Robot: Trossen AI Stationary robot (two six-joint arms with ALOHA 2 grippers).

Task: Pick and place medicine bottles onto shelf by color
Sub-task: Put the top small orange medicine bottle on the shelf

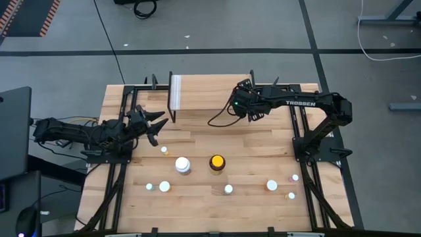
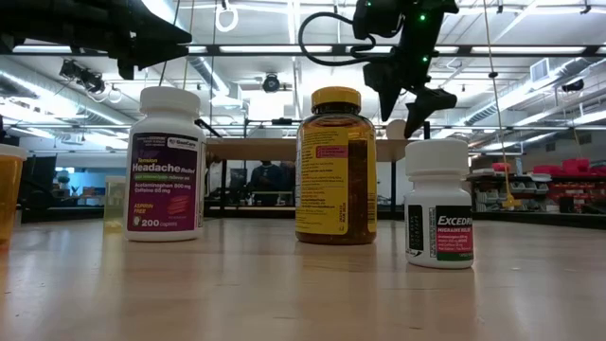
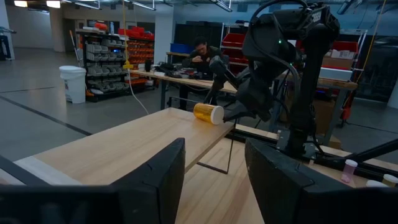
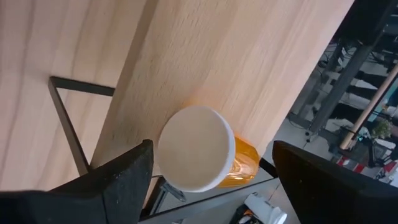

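On shelf (image 3: 124,140) | orange bottle (image 3: 208,112) lying | right tool (image 4: 208,171) spread; hidden overhead

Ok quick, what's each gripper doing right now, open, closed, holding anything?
Left gripper: open, empty, beside the shelf.
Right gripper: open around the orange bottle lying on the shelf.

Nine bottles are standing on the tabletop (image 1: 263,148), one orange bottle (image 3: 208,112) is lying on one shelf (image 1: 210,97), two arms are showing.
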